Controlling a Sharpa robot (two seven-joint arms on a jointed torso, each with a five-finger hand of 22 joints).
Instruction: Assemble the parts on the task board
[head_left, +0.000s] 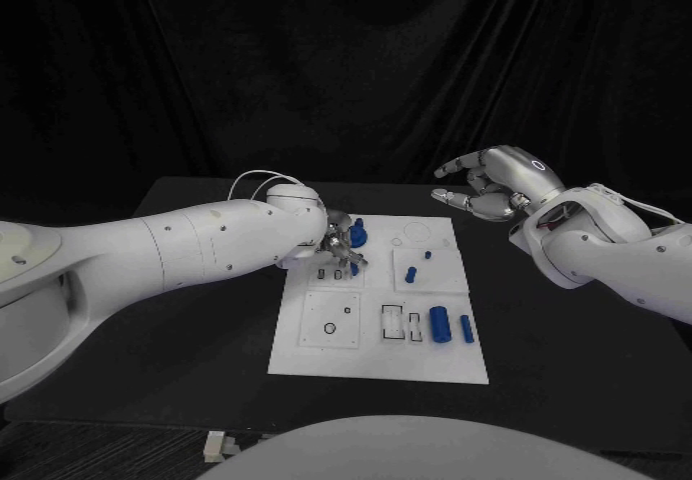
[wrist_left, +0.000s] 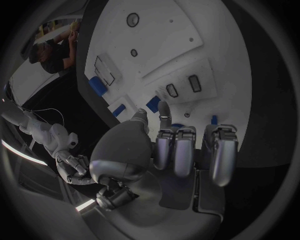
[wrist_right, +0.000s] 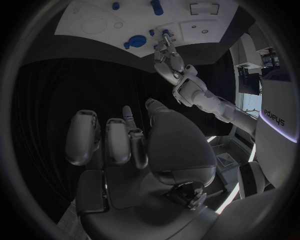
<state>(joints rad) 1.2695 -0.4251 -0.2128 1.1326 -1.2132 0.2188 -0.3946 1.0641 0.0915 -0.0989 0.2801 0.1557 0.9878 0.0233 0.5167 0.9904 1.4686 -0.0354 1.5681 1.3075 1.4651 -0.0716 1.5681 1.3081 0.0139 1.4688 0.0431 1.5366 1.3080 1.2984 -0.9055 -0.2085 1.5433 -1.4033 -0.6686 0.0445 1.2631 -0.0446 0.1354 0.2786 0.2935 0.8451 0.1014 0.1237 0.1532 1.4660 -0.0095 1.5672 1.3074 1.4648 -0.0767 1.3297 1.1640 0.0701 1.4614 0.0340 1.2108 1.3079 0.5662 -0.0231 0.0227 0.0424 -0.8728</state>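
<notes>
Reaching over the far left part of the task board (head_left: 378, 365), the left hand (head_left: 340, 248) has its fingers down among small blue parts; whether it grips one cannot be told. A round blue part (head_left: 358, 236) stands just beside this hand, near the board's far edge. The right hand (head_left: 490, 186) hovers above the table (head_left: 202, 330) beyond the board's far right corner, fingers apart and curled, holding nothing. Two blue cylinders (head_left: 450, 326) lie near the board's right edge, toward its near side.
</notes>
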